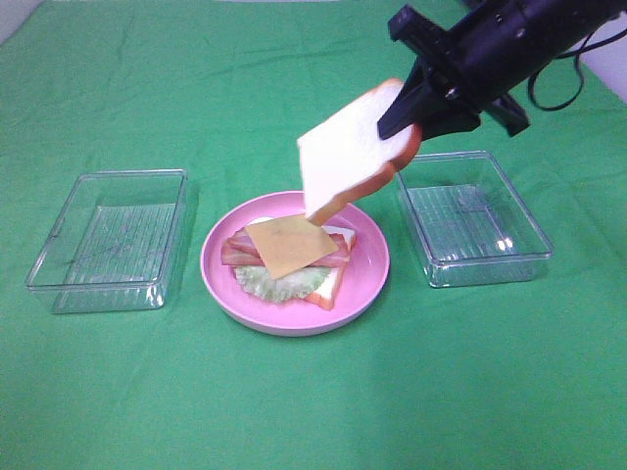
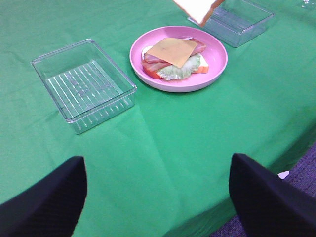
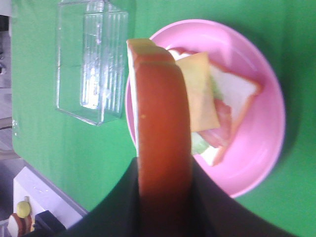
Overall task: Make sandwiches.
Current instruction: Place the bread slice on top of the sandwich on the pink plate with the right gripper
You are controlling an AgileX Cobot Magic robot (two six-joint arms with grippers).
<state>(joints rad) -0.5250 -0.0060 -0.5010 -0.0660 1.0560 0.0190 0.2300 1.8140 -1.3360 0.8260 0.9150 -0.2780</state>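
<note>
The half-built sandwich lies on the round pink plate: a white bread slice at the bottom, then green lettuce, reddish bacon strips and a yellow cheese square on top. My right gripper is shut on another bread slice by its orange-brown crust. It holds the slice tilted in the air above the plate's far right side. The right wrist view shows that crust edge-on between the black fingers, with the stack below. My left gripper stands wide open and empty over the green cloth, well short of the plate.
A clear ribbed tray sits left of the plate and a second one sits to its right; both look empty. In the left wrist view the green cloth ends at the table edge near my left gripper.
</note>
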